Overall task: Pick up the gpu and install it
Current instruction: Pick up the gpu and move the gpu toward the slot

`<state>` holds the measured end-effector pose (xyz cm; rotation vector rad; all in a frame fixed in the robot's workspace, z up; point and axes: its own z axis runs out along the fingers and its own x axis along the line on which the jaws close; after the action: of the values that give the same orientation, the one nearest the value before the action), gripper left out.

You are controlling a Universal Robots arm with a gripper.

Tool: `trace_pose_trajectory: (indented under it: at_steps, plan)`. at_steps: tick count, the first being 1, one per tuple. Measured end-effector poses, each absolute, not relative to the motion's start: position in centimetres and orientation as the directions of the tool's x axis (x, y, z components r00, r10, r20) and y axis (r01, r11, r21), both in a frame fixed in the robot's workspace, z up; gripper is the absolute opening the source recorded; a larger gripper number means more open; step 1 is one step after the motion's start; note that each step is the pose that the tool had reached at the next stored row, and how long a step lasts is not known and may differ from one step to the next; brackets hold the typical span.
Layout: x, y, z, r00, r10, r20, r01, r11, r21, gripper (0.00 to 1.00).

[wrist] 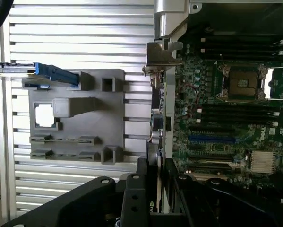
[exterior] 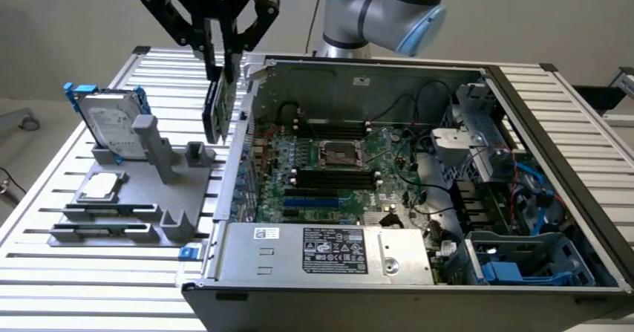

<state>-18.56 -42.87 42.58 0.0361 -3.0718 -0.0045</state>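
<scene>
In the exterior view, the gripper (exterior: 222,66) is clamped on the top edge of the gpu (exterior: 214,113). The card hangs upright in the air just outside the open computer case (exterior: 554,124), above the grey fixture (exterior: 129,198) holding the hard drive (exterior: 104,120). In the wrist view, the gpu (wrist: 158,118) runs edge-on from the gripper (wrist: 156,182), between the fixture (wrist: 84,137) and the motherboard (wrist: 217,123).

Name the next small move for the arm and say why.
Probably carry the gpu sideways toward the exterior view's right, across the case wall. The claw holds it hanging upright beside that wall, while the blue slots lie further in on the motherboard.
</scene>
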Motion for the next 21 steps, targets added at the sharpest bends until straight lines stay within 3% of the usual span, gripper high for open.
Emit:
trace_pose_trajectory:
  at_steps: [21]
  plan:
    - [-9.0,-42.9,41.5,-0.996,-0.024,0.089,-0.023,1.000,0.003,0.26]
